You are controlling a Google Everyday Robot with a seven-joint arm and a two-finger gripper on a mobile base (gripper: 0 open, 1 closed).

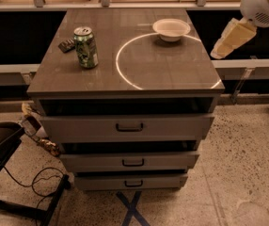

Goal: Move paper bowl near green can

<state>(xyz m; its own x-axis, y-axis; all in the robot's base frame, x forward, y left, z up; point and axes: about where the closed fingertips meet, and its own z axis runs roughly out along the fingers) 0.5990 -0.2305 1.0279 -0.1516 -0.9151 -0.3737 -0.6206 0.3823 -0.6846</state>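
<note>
The green can [86, 47], whitish-mottled and silver-topped, stands near the left edge of the grey-brown bench [172, 74]; white paper bowl [171, 29] near its back edge; pale-yellow gripper [228, 40] beyond its right edge.
</note>
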